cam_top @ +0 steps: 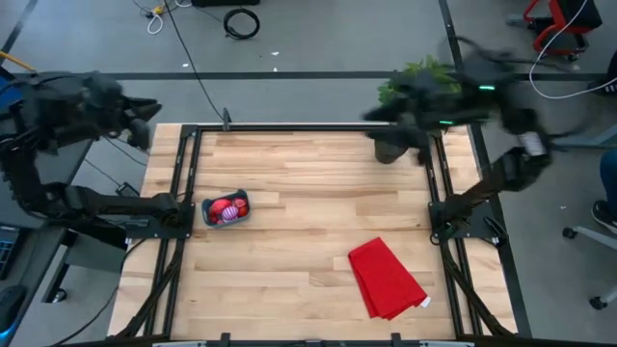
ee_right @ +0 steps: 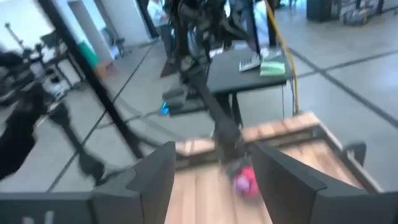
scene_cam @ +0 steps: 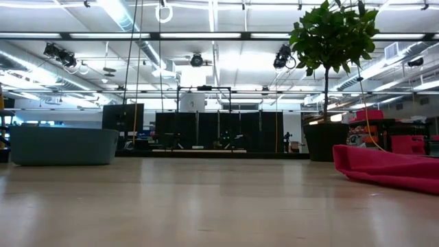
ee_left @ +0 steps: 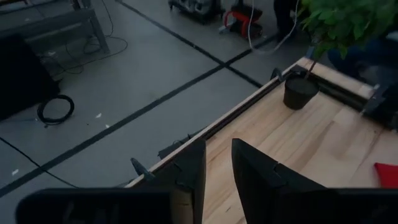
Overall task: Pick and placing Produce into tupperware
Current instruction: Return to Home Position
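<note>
The teal-blue tupperware (cam_top: 226,211) sits on the wooden table near its left edge, with several red and pink produce pieces (cam_top: 228,206) lying inside it. It also shows in the low view (scene_cam: 65,145), and its produce shows blurred in the right wrist view (ee_right: 245,180). My left gripper (cam_top: 151,117) is raised beyond the table's far left corner, its fingers (ee_left: 219,165) a little apart and empty. My right gripper (cam_top: 374,114) is raised over the far right, by the plant, its fingers (ee_right: 211,168) partly open and empty.
A black plant pot (cam_top: 390,149) with a leafy plant (scene_cam: 334,31) stands at the far right of the table. A folded red cloth (cam_top: 386,280) lies at the near right and shows in the low view (scene_cam: 391,168). Bare wood lies in the table's middle.
</note>
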Robot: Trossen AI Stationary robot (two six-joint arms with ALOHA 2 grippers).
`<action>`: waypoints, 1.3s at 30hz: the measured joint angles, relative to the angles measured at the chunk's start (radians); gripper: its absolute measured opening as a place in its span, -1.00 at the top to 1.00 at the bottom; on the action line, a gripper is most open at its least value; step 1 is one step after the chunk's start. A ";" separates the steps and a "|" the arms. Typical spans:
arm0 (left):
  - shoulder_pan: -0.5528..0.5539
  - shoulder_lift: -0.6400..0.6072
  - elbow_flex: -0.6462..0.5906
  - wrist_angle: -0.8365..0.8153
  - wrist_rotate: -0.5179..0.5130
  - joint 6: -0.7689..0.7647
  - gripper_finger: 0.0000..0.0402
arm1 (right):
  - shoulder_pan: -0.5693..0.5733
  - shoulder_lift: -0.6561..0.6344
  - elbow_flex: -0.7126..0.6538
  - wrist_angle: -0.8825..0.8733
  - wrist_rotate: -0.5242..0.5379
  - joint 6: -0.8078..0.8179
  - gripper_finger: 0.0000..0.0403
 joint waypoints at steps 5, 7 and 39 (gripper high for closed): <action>0.000 -0.118 0.000 -0.010 0.000 -0.016 0.61 | 0.048 -0.141 -0.001 -0.238 0.060 -0.005 -0.09; 0.000 -0.177 0.001 -0.013 0.000 -0.043 0.62 | 0.076 -0.179 -0.002 -0.286 0.135 -0.006 -0.09; 0.008 -0.633 -0.444 0.169 0.004 -0.266 0.58 | 0.124 -0.583 -0.340 0.047 0.020 -0.101 -0.10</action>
